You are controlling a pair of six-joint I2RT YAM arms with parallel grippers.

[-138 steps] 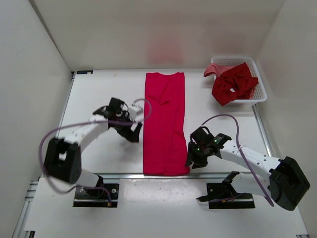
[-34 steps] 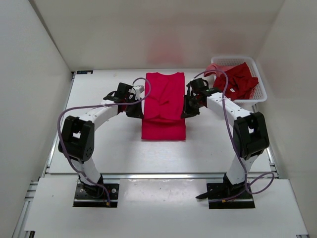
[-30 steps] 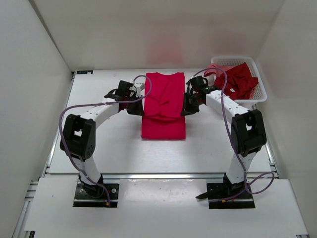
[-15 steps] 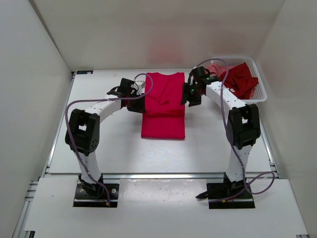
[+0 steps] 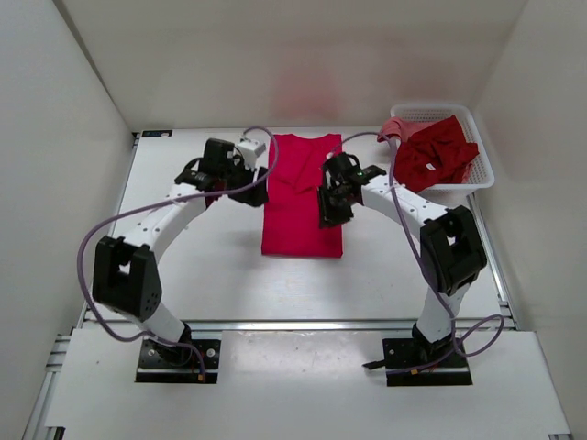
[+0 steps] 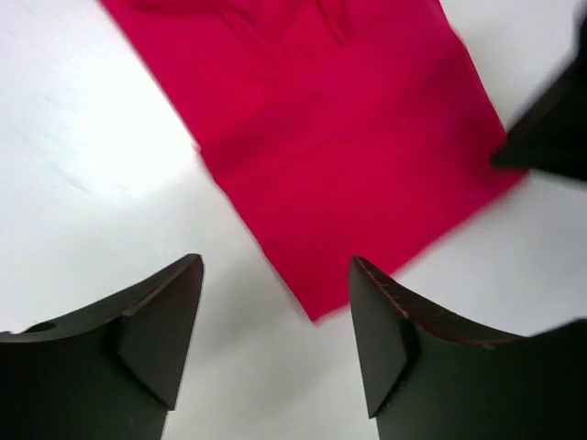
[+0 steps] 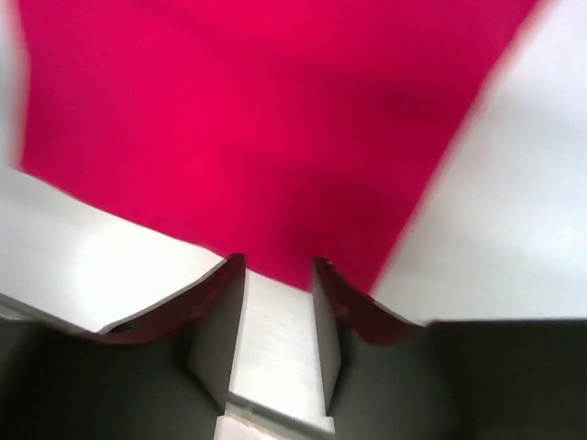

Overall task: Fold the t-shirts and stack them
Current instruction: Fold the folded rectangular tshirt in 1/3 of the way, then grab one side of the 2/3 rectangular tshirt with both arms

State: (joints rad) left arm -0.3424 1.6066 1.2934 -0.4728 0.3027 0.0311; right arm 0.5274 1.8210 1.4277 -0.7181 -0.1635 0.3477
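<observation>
Top external: fixed high behind the arm bases, facing down over the whole bench (image 5: 183,275).
Left wrist: close, looking down past left fingers (image 6: 156,321) at a folded red t-shirt (image 6: 348,137) corner.
Right wrist: closer, blurred, past right fingers (image 7: 215,339).
Shared: that t-shirt.

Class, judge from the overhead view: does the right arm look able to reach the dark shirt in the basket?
Probably yes. The basket sits on the right arm's own side, only bare table between, and the dark shirt lies uncovered on top.
</observation>
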